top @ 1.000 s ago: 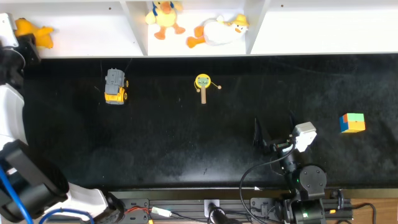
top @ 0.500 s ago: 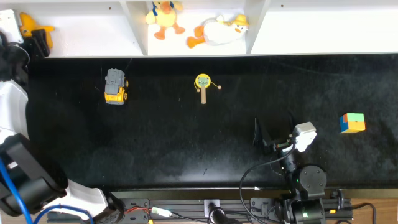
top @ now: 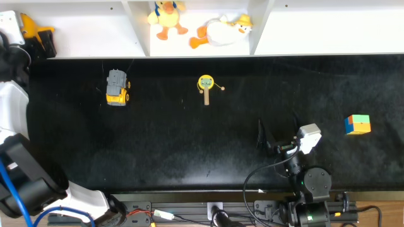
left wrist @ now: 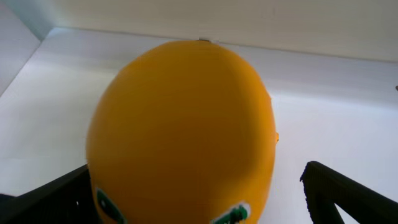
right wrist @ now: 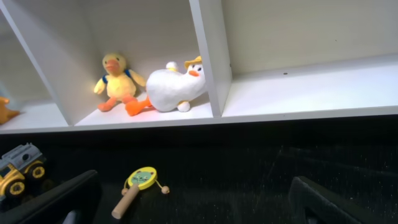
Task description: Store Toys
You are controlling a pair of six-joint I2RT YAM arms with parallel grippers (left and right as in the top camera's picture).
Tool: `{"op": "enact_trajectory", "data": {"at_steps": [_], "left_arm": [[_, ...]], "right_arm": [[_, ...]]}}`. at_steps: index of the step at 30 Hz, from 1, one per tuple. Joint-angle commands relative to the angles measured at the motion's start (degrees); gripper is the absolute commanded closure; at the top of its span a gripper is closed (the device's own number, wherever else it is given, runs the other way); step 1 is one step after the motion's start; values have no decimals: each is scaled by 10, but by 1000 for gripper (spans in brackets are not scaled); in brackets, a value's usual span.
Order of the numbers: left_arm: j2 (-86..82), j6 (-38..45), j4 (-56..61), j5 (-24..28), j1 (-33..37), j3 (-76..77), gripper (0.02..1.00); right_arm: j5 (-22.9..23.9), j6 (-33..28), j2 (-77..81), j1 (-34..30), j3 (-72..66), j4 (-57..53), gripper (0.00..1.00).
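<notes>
Up along the far edge of the black table (top: 189, 145) stands a white shelf (top: 328, 38) split into compartments. Its left compartment holds an orange plush toy (left wrist: 180, 124), and the left gripper (left wrist: 196, 180) sits in there with it. Its fingers are spread to either side of the toy, with a clear gap showing at one finger. The middle compartment holds two toys, a yellow duck (top: 167, 16) and a white goose (top: 221, 30), lying side by side. Out on the table lie a toy truck (top: 117, 87), a small rattle (top: 206, 85) and a coloured cube (top: 357, 124), all well apart. The right gripper (top: 276, 131) sits raised near its base, fingers wide apart, holding nothing.
</notes>
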Motion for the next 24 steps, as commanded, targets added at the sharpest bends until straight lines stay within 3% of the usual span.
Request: {"op": "enact_trajectory", "data": {"at_steps": [1, 8, 16, 24], "left_arm": [[-56, 0, -31, 5, -4, 11, 20], [-141, 0, -166, -26, -4, 11, 20], [-211, 0, -365, -24, -12, 10, 23], [-210, 17, -431, -25, -94, -26, 20]], "right_arm": [[7, 4, -4, 2, -8, 3, 5], [7, 4, -4, 2, -8, 3, 5], [7, 4, -4, 2, -8, 3, 5], [7, 4, -4, 2, -8, 3, 5]]}}
